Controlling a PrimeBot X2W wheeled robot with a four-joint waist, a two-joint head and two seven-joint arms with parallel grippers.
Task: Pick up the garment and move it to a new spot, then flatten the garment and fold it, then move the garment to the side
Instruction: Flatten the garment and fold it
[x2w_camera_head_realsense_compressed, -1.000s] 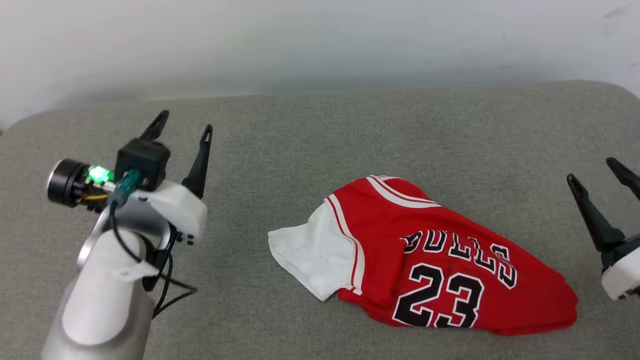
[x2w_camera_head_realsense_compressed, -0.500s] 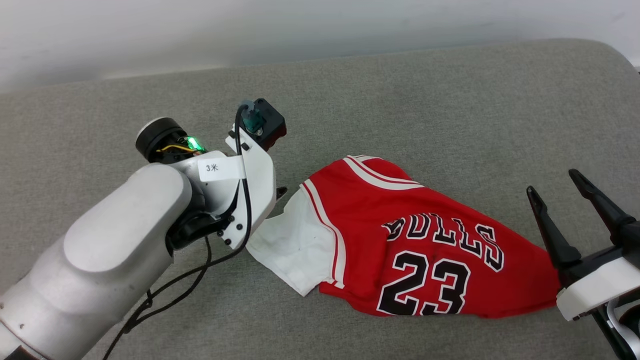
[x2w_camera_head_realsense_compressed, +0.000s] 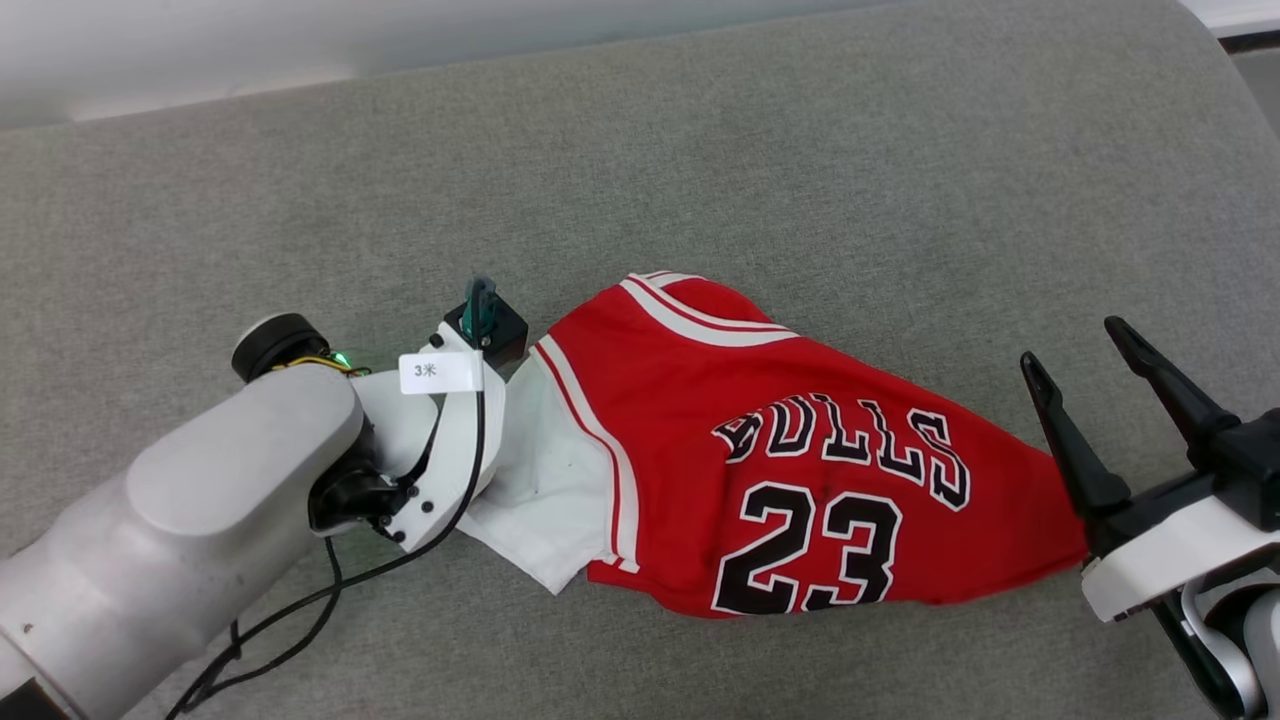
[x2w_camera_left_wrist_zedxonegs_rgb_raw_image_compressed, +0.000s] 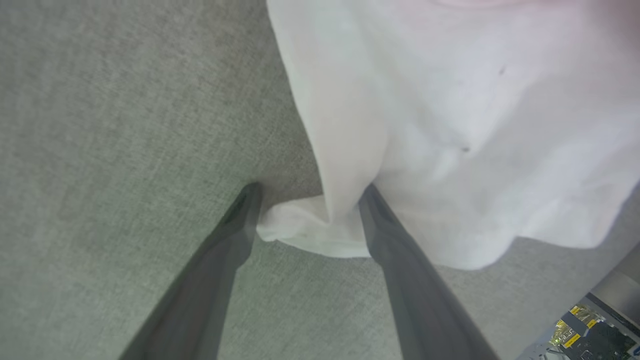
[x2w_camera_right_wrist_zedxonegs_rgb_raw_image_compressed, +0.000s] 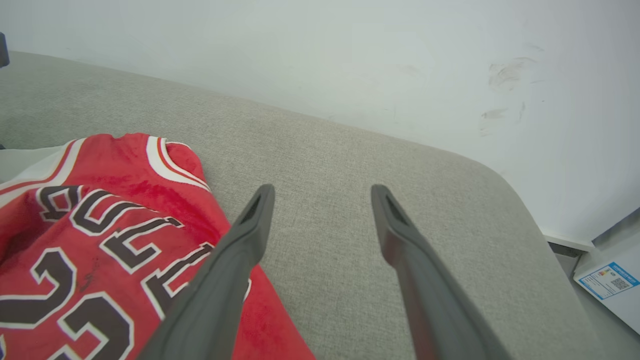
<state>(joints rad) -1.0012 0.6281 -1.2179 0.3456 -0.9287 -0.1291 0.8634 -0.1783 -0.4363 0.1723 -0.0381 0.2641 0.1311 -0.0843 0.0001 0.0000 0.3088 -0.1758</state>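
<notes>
Some garment (x2w_camera_head_realsense_compressed: 690, 400) sleeve hid by L arm (x2w_camera_head_realsense_compressed: 230, 490).

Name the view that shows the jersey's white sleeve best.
Left wrist view: the white sleeve is close up, its corner between the fingers of the open left pincer. Head view has the sleeve partly hidden by the left arm; right wrist view catches a pale sliver at its left edge.

One garment (x2w_camera_head_realsense_compressed: 800, 450), left pincer (x2w_camera_left_wrist_zedxonegs_rgb_raw_image_compressed: 310, 190) and right pincer (x2w_camera_right_wrist_zedxonegs_rgb_raw_image_compressed: 322, 190), two in all, one table top, one label (x2w_camera_head_realsense_compressed: 440, 372)
</notes>
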